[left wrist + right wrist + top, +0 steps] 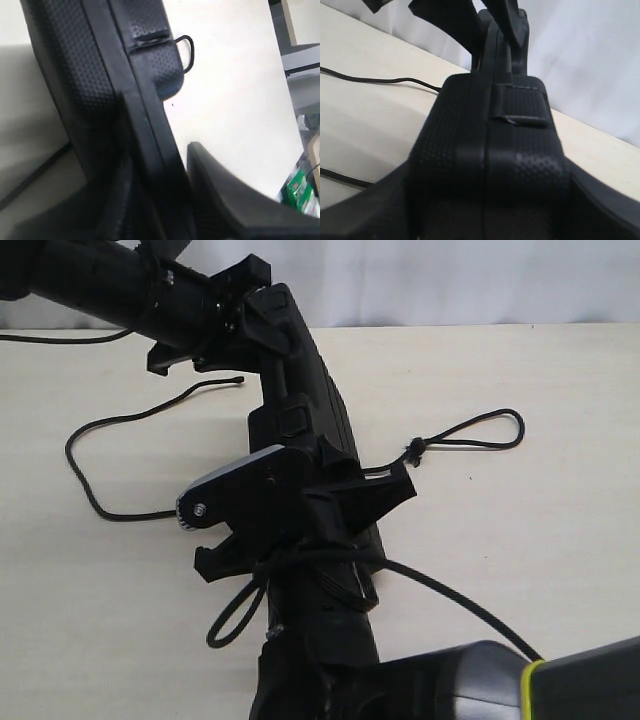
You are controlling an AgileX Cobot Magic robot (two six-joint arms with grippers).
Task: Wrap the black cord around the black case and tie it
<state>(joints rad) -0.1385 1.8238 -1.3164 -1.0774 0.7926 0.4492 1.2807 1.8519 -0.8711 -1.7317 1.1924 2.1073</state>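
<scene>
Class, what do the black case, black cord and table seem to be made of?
The black case: likely moulded plastic, matt; fine pebbled texture, moulded seam. The black cord: probably woven fibre; thin, limp, holds a knot. The table: pale laminate or painted wood, perhaps; smooth, matt.

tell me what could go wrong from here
The black case is held in the air, pinched at one end by the left hand; the right hand straddling it could tip or twist it. The black cord still lies slack on the table, so it may slip before tying.
</scene>
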